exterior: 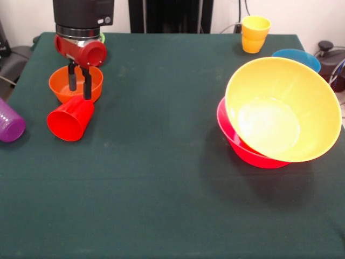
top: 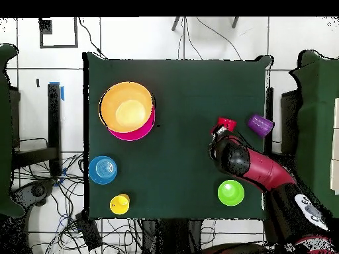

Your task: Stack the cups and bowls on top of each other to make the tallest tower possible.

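My gripper (exterior: 79,89) hangs at the table's left with its fingers apart. One fingertip (exterior: 87,96) touches the narrow end of the red cup (exterior: 70,118), which lies on its side; the cup also shows in the overhead view (top: 226,124). The small orange bowl (exterior: 75,83) stands just behind the fingers. The purple cup (exterior: 9,123) lies at the left edge. At the right, the tower is the large yellow-orange bowl (exterior: 283,110) resting tilted in the pink bowl (exterior: 242,145). The yellow cup (exterior: 256,24) sits on the table at the far right.
The small blue bowl (exterior: 296,56) stands behind the big bowls. A green bowl (top: 230,192) sits near the robot's base, with only a sliver (exterior: 102,38) showing behind the arm. Cables lie off the table's far corners.
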`<state>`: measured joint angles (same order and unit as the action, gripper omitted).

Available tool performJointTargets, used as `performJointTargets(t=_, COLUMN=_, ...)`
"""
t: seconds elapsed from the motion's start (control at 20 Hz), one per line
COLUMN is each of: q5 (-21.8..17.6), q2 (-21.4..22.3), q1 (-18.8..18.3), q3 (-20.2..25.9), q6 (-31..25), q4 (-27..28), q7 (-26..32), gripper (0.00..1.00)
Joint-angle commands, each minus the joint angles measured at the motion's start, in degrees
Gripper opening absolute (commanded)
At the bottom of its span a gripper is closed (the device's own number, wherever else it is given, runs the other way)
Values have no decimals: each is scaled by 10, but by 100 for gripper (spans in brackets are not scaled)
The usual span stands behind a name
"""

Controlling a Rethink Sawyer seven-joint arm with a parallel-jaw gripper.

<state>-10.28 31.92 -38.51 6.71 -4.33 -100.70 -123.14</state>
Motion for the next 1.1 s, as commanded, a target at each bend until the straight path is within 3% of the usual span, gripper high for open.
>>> performJointTargets(t=0.05, q5=-44, q2=-4, q1=0, q3=31, q6=-51, q4=-8, q7=17, gripper=100)
performJointTargets(t=1.1, q5=-39, q2=-12, q1=0, q3=33, q6=-1, q4=-55, q7=-23, gripper=100)
